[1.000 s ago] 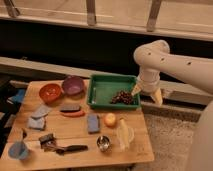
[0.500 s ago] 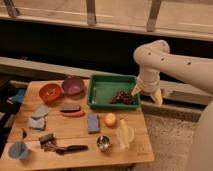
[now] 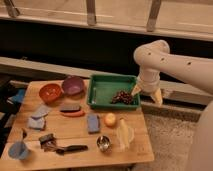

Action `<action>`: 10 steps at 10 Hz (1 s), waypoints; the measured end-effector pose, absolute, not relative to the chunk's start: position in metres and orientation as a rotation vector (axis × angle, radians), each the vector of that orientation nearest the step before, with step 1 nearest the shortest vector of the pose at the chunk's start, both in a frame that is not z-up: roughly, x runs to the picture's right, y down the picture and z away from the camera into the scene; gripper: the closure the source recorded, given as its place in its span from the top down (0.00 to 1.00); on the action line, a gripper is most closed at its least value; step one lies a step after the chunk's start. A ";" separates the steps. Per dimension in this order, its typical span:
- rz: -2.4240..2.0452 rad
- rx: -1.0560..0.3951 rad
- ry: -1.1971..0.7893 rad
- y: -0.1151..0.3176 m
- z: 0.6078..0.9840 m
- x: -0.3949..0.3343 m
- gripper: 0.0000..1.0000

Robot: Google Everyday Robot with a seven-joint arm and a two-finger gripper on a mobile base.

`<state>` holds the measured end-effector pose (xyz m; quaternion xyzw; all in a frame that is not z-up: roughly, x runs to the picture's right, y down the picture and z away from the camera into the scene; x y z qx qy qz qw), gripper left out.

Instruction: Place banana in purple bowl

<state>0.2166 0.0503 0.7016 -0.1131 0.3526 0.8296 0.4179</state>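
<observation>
- The hand (image 3: 147,93) hangs at the end of the big white arm (image 3: 170,62), up over the right edge of the green tray (image 3: 104,86).
- Its two yellow fingers (image 3: 158,96) are spread wide, and there is nothing between them.
- The hand is in the same spot it was in a moment ago. Nothing on the tabletop (image 3: 80,134) has moved either. So the job has not really started yet.
- Right next to the hand, a bit lower and to the left in the picture, a bunch of dark grapes (image 3: 122,97) sits in the tray. The hand does not touch them.
- The banana (image 3: 123,133) lies on the tabletop, well below the hand and nearer the front edge. It is apart from the hand.
- Just beside the banana are a round yellow-orange fruit (image 3: 110,119) and a small metal cup (image 3: 103,143). I think the hand will have to be careful not to bump them.
- The purple bowl (image 3: 73,85) is on the far side of the tray from the hand, touching or almost touching the orange-red bowl (image 3: 50,92). It looks empty.
- I think the hand must first come down toward the front to grab the banana. Then it must carry the banana across, past the tray, to the purple bowl.
</observation>
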 end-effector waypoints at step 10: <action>1.964 -0.309 0.859 0.057 0.686 0.191 0.80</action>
